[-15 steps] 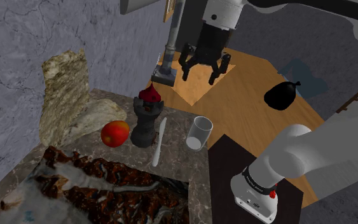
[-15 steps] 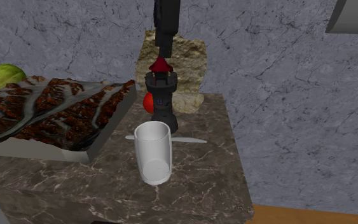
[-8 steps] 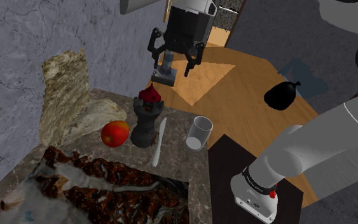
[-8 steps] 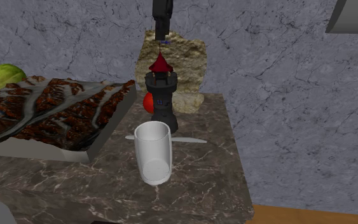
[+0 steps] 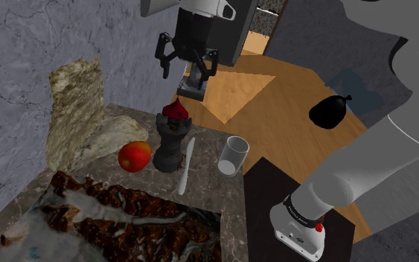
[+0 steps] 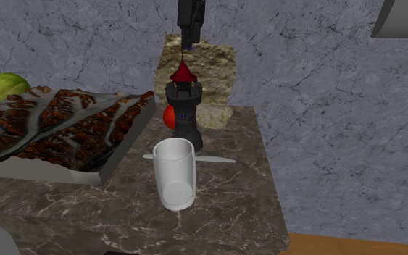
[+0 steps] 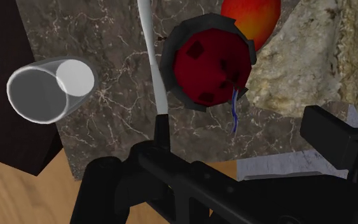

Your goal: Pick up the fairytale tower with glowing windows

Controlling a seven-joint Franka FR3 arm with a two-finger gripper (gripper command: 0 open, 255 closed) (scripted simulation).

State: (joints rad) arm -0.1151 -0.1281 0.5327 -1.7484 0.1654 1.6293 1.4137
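Jaws spread open, hanging right above red-roofed tower (image 5: 170, 140), not touching.

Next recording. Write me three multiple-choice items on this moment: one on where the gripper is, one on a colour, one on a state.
1. Where is the gripper?
A) in the air above the tower
B) above the cup
C) down on the tray

2. What colour is the tower's roof?
A) green
B) red
C) white

3. How do the gripper's fingers stand?
A) clasping the tower
B) clasping the knife
C) apart, holding nothing

Key: 1 A, the second exterior view shows it straight over the roof's tip. 2 B, the cone is red in the shoulder and wrist views. 3 C, the shoulder view shows them spread in the air, clear of the tower.
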